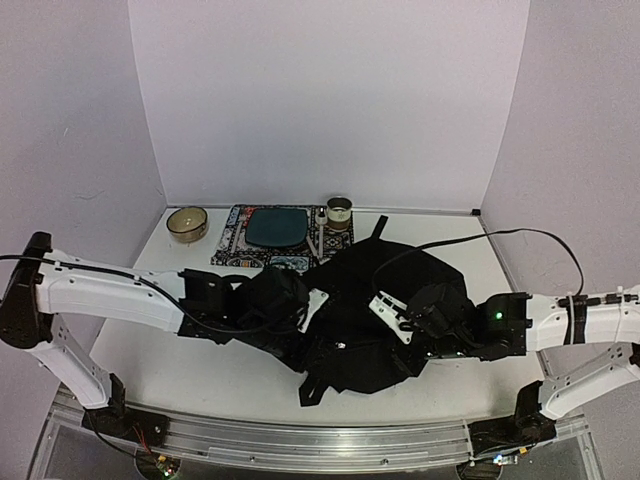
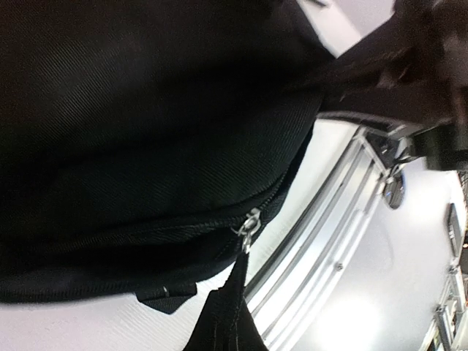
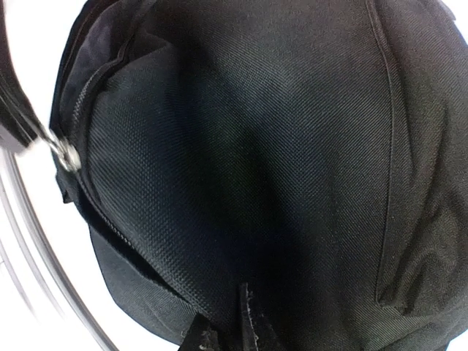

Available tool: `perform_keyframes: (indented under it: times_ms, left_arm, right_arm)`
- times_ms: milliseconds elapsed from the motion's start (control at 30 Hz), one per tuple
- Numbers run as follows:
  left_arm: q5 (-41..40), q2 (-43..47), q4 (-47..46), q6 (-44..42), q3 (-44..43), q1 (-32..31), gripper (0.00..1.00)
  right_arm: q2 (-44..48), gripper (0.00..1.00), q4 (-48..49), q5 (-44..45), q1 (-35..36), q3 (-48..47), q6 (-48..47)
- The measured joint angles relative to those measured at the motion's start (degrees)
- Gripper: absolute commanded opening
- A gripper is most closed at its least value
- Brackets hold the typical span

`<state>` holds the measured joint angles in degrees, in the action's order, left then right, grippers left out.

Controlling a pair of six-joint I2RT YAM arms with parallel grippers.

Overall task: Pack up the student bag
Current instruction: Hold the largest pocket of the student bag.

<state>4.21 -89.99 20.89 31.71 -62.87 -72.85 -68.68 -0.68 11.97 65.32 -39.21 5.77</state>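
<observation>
**Q:** Jaws on each arm: how do they stand?

**A:** On the left gripper (image 2: 221, 318) the jaws are closed, meeting on what reads as the zip pull (image 2: 245, 245), which hangs from the silver slider (image 2: 251, 221). On the right gripper (image 3: 225, 329) the jaws are almost together and pressed into black weave. A pinch of cloth appears caught between them, though the wrist view crops the tips.

**Q:** Where is the student bag relative to them?

**A:** Just beyond the aluminium rail (image 1: 300, 437), the student bag (image 1: 425, 265) lies slumped on the desk (image 1: 190, 365), between the two arms. The left jaws sit at its left flank, on the zip line. The right jaws sit on its right half, on the broad upper panel.

**Q:** Which step is in hand, and how is it done well?

**A:** By judgement, it is opening a compartment. Draw the pull along the line of the teeth, never outward from the bag. Let the right jaws hold the cloth taut, so the slider travels and the soft body does not drag after it. Ease off where the zip curves at the corner, as a thin tab may slip from a hard tug.

**Q:** What lies farther back?

**A:** Against the rear wall lies a patterned mat (image 1: 232, 245) carrying a teal pad (image 1: 276, 227). A bowl (image 1: 187, 222) stands to its left and a small cup (image 1: 339, 210) to its right, all well apart from both jaws.
</observation>
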Motion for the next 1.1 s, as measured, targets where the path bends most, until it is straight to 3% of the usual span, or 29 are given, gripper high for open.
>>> perform_keyframes:
  times_ms: [267, 367, 433, 600, 700, 800, 1100]
  left_arm:
    - [0.10, 8.53, 0.17, 1.42, 3.02, 3.61, 0.00]
    - [0.20, 8.72, 0.54, 1.63, 3.79, 5.13, 0.00]
    - [0.41, 8.72, 0.97, 1.75, 4.05, 5.70, 0.00]
    - [1.76, 8.49, 2.42, 1.81, 4.06, 6.21, 0.00]
    - [2.55, 7.23, 2.57, 1.80, 3.97, 6.20, 0.00]
    - [3.60, 5.94, 2.44, 1.78, 3.95, 5.96, 0.00]
    - [6.57, 5.48, -0.01, 1.78, 2.15, 4.92, 0.00]
  right_arm:
    - [2.05, 0.11, 1.58, -0.55, 0.30, 0.08, -0.18]
    - [2.12, 0.17, 1.48, -0.62, 0.29, 0.20, -0.19]
    - [2.22, 0.26, 0.93, -0.84, 0.28, 0.25, -0.14]
    - [2.27, 0.62, -2.35, -3.92, 0.04, 0.08, -0.43]
    - [2.10, 0.72, -3.95, -7.29, -0.04, -1.66, -0.58]
    - [1.51, 0.72, -3.89, -10.92, -0.04, -4.87, -0.61]
    - [-6.20, 0.57, 0.12, -19.69, -0.04, -12.26, -1.11]
